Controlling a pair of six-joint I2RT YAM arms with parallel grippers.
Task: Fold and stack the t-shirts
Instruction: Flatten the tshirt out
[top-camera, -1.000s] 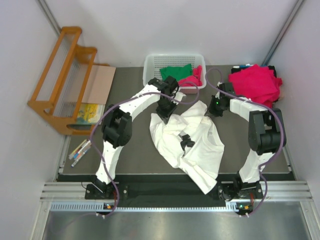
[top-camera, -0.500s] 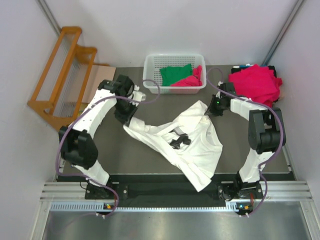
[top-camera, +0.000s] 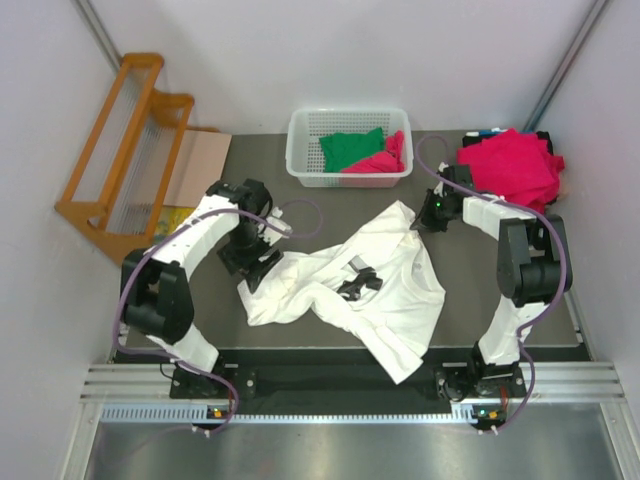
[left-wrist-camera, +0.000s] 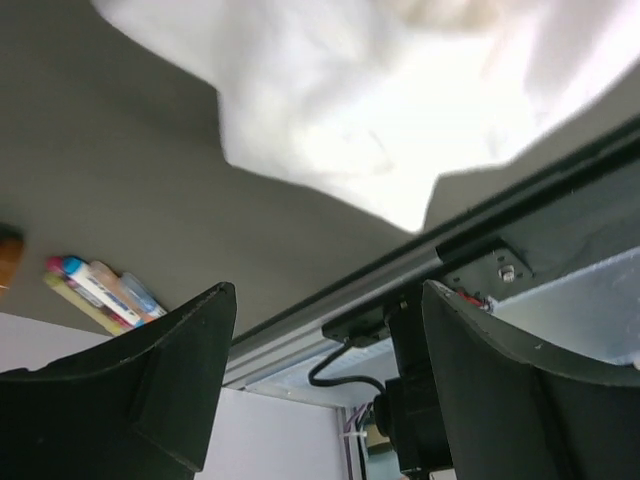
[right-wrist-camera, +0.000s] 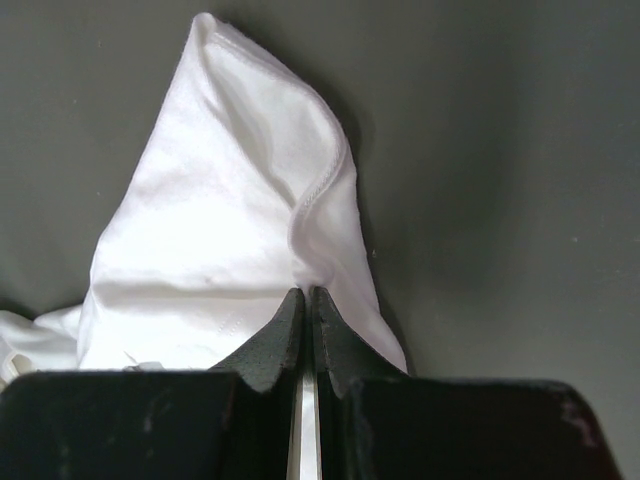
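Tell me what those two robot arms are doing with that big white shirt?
They are working on folding the large white cloth t-shirt, which lies rumpled on the dark table, not yet folded. The right gripper is shut, pinching a hemmed corner at the shirt's far side. The left gripper is open with nothing between its fingers, at the shirt's left edge. A pile of crimson-pink shirts sits at the far right corner. A green shirt and another pink one lie in the white plastic lattice basket.

White t-shirt (top-camera: 400, 300), black print (top-camera: 358, 283); crimson t-shirts (top-camera: 508, 165); green t-shirt (top-camera: 352, 148).
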